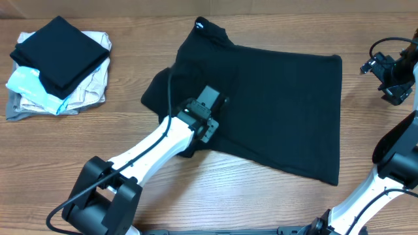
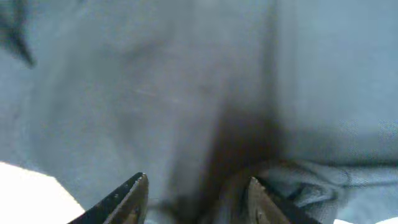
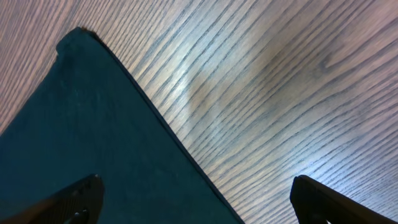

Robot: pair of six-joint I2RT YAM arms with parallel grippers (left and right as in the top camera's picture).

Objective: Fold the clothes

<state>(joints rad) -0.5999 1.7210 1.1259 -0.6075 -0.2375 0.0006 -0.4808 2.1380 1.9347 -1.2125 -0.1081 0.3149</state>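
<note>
The black shirt [image 1: 281, 111] lies spread on the wooden table, collar with a small white tag at the top left [image 1: 199, 26]. My left gripper [image 1: 217, 99] is low over the shirt's left part. In the left wrist view it is open [image 2: 198, 186], with rumpled fabric [image 2: 186, 93] under and between the fingers. My right gripper [image 1: 392, 75] hangs to the right of the shirt, off the cloth. In the right wrist view it is open and empty [image 3: 196, 193] above the shirt's straight edge [image 3: 93, 137] and one corner.
A stack of folded garments [image 1: 59, 65] sits at the far left: a black one on top, with beige, light-blue and grey ones under it. Bare wooden table [image 1: 274, 202] lies in front of the shirt. It also shows in the right wrist view [image 3: 280, 93].
</note>
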